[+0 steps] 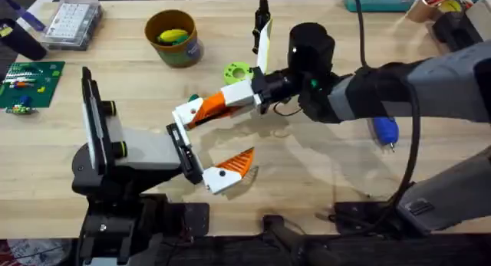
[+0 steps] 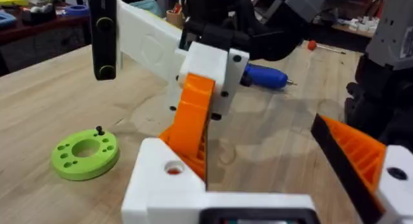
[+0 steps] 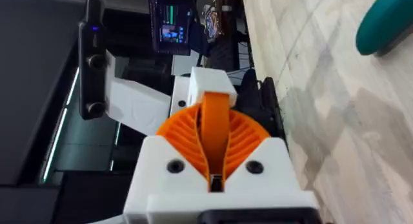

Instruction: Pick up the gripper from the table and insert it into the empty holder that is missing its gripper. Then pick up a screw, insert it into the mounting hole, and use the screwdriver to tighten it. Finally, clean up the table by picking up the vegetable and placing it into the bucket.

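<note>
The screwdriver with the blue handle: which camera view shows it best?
The left wrist view: the screwdriver lies mostly in view on the table, blue handle and thin metal tip both plain. Overhead, the screwdriver is partly hidden under the right arm. In the right wrist view I cannot identify it.

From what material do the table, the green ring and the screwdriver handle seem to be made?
The table looks like pale wood with a matte finish: grain lines and plank seams show. The green ring seems to be matte plastic, possibly printed: uniform lime colour, drilled holes, no shine. The screwdriver handle looks like smooth blue plastic or rubber with a soft highlight; which one, I cannot tell.
</note>
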You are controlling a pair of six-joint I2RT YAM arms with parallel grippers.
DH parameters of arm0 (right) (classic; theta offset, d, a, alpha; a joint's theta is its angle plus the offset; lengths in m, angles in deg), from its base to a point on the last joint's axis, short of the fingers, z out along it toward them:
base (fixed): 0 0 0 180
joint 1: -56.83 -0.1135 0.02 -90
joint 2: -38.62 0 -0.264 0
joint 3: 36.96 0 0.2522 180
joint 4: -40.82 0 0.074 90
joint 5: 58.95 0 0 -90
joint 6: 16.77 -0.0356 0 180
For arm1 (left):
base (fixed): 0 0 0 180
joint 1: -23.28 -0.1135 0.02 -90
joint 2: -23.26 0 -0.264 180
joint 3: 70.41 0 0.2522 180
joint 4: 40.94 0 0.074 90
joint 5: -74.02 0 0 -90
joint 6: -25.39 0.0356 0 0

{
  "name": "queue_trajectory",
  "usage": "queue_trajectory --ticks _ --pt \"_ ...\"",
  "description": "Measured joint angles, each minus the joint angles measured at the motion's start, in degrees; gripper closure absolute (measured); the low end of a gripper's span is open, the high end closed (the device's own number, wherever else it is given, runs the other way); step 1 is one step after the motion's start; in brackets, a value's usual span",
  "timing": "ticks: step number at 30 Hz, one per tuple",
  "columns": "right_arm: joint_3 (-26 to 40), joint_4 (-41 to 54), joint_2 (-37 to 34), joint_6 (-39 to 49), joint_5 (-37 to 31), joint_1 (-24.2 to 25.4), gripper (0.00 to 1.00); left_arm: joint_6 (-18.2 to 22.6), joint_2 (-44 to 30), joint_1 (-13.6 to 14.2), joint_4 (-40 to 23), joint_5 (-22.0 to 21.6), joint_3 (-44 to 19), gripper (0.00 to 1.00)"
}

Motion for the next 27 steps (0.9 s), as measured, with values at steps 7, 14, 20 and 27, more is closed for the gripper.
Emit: queue_trajectory --ticks 7,14,20,27 --pt "0.00 0.60 0.00 0.85 -0.40 -0.43 0.712 0.04 0.00 0.02 0.00 0.12 0.00 0.012" --pt "0.00 0.50 0.00 1.17 -1.19 -0.70 0.572 0.04 0.00 0.40 -0.29 1.71 -0.07 0.015" --pt "0.00 0.38 0.00 1.20 -1.41 -0.41 0.352 0.04 0.00 0.50 -0.42 2.75 -0.07 0.015" --pt "0.04 -1.04 0.00 1.42 0.17 1.68 0.007 0.04 0.00 0.50 -0.46 3.00 -0.07 0.014"
